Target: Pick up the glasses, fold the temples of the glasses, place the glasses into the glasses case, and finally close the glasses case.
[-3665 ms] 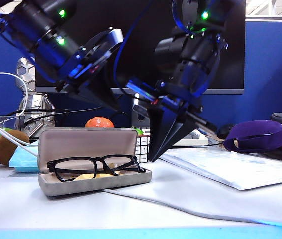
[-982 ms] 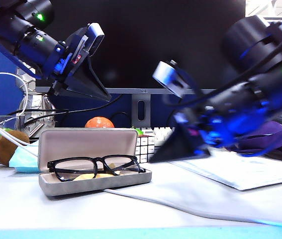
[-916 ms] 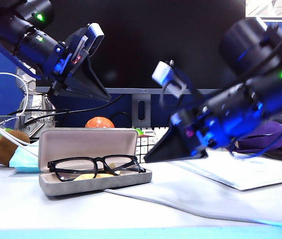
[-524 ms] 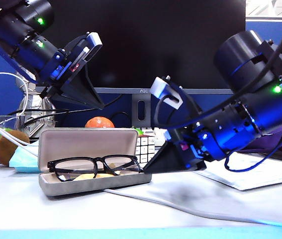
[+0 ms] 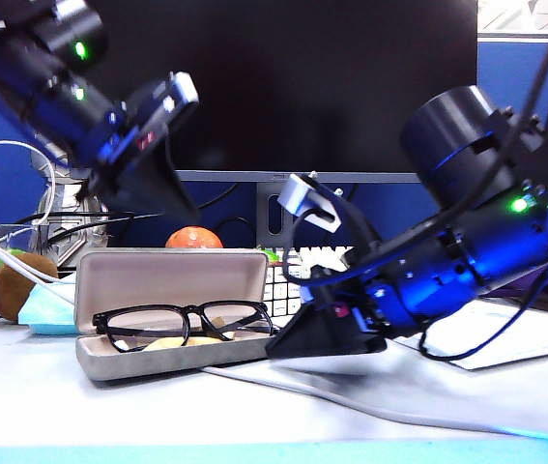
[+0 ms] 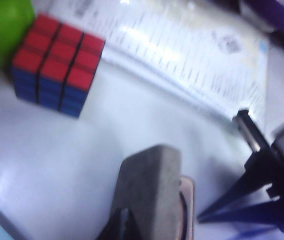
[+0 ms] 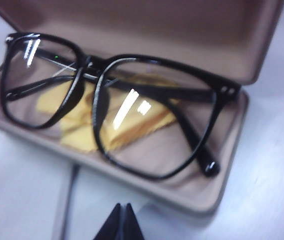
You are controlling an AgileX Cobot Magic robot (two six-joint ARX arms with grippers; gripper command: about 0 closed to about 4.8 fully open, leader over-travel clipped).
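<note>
Both arms: black cylindrical housings, blue-lit joints, green indicator lamps, black cabling. Left gripper [image 5: 162,184] and right gripper [image 5: 298,343] have black wedge-shaped fingers with pale camera modules.

Low exterior view faces the glasses case [image 5: 177,329]; both wrist views share it, close.

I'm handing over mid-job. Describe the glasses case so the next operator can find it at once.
Start at the big dark monitor; on the white table below its left half lies the glasses case, open, lid upright. It is an oblong grey shell with beige lining, holding the black glasses on a yellow cloth. The light-blue packet behind it is soft and flat.
</note>
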